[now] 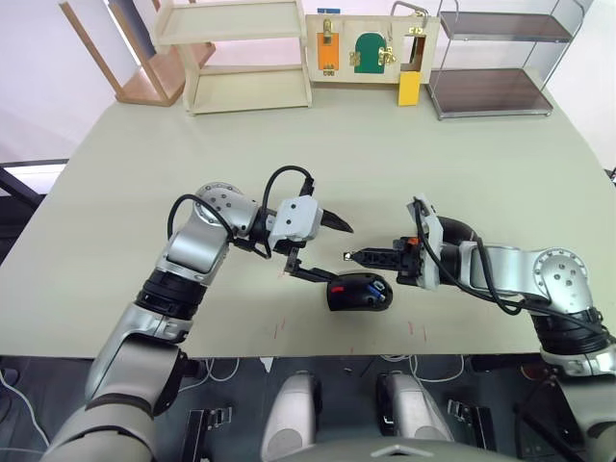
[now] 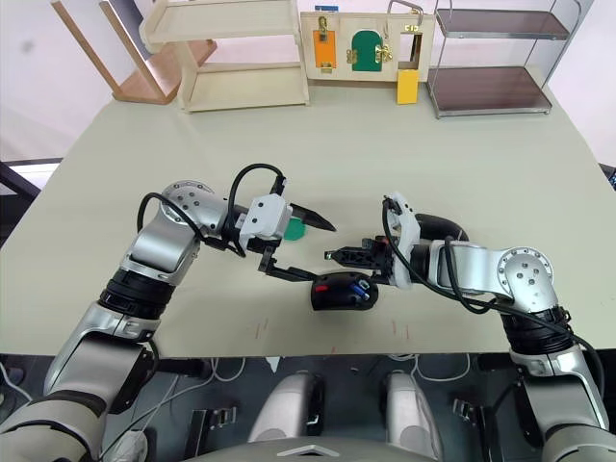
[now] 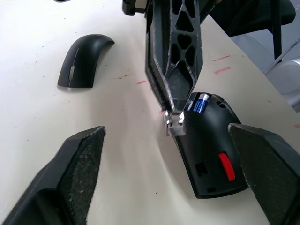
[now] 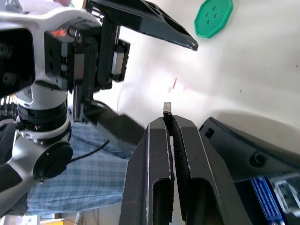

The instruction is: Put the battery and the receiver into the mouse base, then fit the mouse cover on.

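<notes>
Pale green-grey surface bearing the work, with wooden shelves, a latch board and a metal rack along its far edge. Near the front edge lies the mouse base, long axis running left to right across the robot's front, its open inside facing up. The battery already sits in its bay, lying at a slant to the same axis, close to the end nearer the right arm; a red part shows toward the other end. The left end effector is released, its two fingers spread wide, the lower fingertip just beside the base's left end. The right end effector is clenched on the receiver, a tiny stub projecting from the fingertips and pointing toward the left arm, held above the surface just beyond the base. The mouse cover rests apart on the surface, hump up. A green disc lies behind the left end effector.
</notes>
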